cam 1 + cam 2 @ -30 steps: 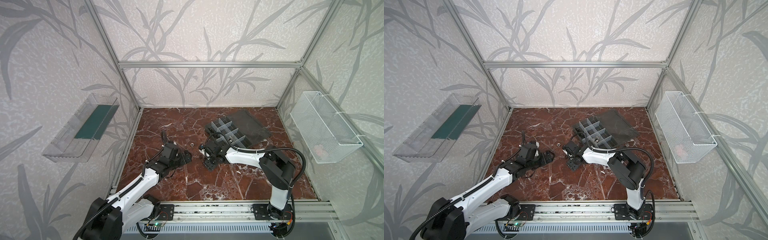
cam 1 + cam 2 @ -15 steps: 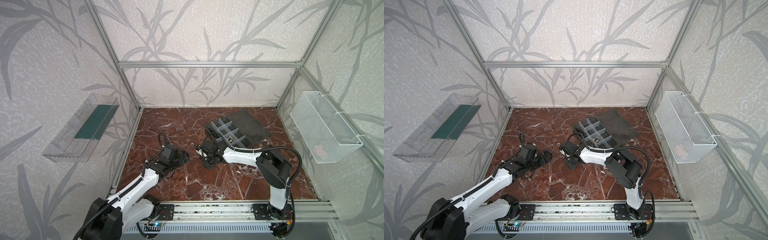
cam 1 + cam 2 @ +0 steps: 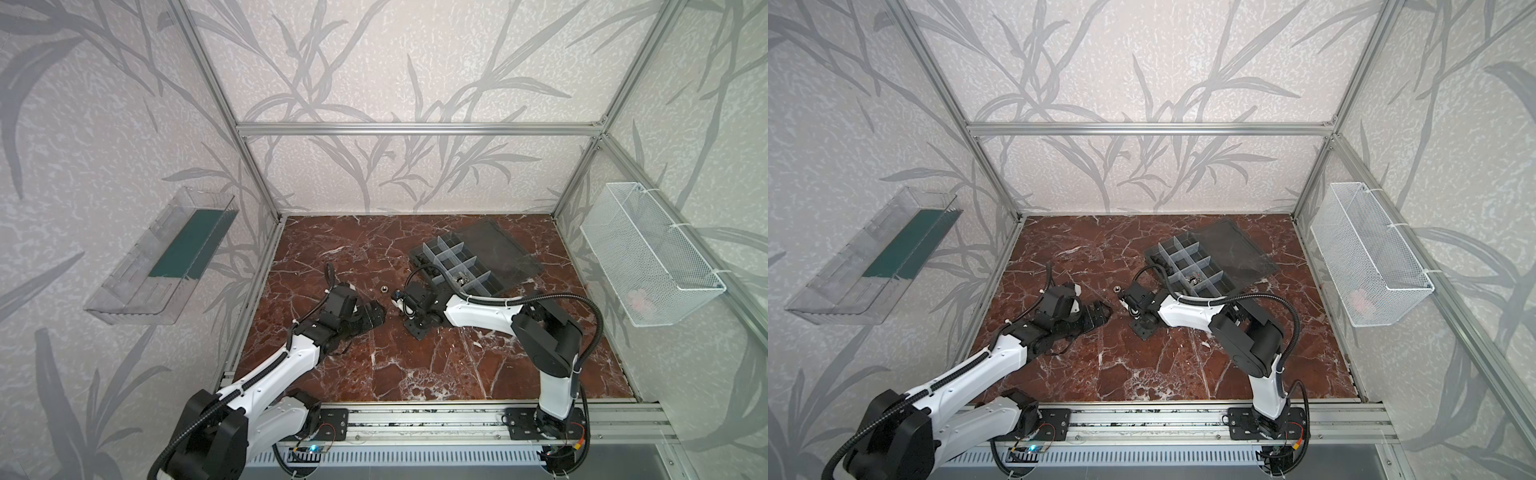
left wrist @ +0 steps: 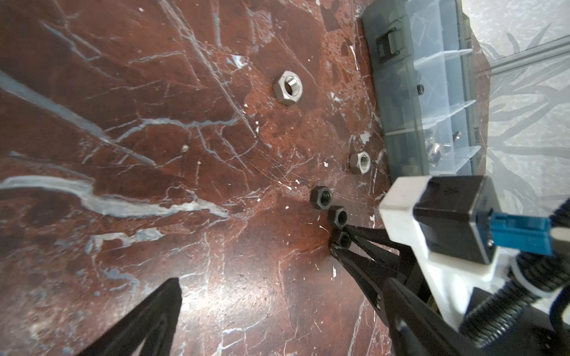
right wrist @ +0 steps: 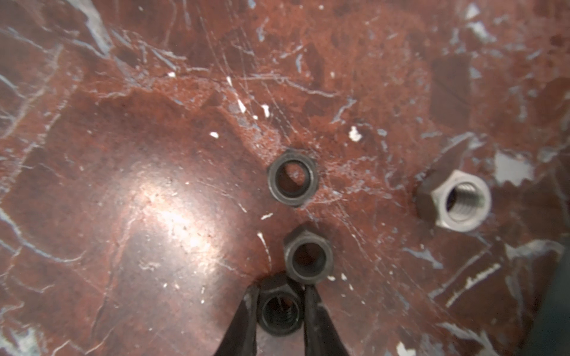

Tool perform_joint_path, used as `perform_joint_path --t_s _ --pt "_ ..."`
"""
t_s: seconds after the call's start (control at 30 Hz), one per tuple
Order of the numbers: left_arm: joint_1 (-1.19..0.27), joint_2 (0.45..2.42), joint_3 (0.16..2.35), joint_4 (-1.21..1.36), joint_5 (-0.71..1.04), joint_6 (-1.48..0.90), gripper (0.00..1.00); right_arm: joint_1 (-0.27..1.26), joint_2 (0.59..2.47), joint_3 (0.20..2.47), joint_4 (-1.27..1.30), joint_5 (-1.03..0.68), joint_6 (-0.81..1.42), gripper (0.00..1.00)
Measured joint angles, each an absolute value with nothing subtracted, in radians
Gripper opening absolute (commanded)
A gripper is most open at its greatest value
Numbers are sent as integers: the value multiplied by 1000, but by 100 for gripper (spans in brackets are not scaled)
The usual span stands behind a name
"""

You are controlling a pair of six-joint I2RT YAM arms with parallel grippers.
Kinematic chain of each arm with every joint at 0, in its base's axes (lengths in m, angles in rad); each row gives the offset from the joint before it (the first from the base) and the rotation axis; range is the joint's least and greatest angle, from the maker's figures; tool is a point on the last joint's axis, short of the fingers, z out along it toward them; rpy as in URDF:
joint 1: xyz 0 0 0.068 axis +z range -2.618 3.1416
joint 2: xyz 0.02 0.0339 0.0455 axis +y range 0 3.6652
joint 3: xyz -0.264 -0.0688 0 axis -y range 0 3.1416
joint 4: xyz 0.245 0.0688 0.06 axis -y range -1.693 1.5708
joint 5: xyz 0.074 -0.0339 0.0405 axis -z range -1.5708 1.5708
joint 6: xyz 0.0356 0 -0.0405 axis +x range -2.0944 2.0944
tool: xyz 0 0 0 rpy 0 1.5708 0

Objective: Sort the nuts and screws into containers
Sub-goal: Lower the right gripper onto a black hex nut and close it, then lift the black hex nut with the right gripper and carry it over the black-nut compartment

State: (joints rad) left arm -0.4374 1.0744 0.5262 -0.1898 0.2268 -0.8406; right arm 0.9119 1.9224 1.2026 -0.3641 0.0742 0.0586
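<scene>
The right gripper is seen closed narrowly on a black nut. Its two dark fingertips are pressed against opposite sides of the nut, which is set on the marble tabletop. The gripped nut is touched by a second black nut, and a third black nut is placed just past that, so that a short row is formed. A silver hex nut is seen near the row, toward the organizer box, and a larger silver nut is seen farther out on the stone. In both top views the box is shown with its lid laid flat open, and a small heap of silver nuts is held in one compartment. The left gripper is held wide open, low over the tabletop beside the row. Lettering on the arms is too small to be read.
</scene>
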Motion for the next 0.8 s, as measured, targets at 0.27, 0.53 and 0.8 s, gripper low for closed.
perform_joint_path --t_s 0.27,0.53,0.8 --pt "-437 1086 528 -146 290 -829 100 898 1832 1117 -333 105 60 13" --pt "-437 1109 606 -163 316 -794 99 847 1745 1104 -301 83 89 13" --pt "-437 1205 879 -293 316 -687 100 780 1655 1118 -295 75 110 13"
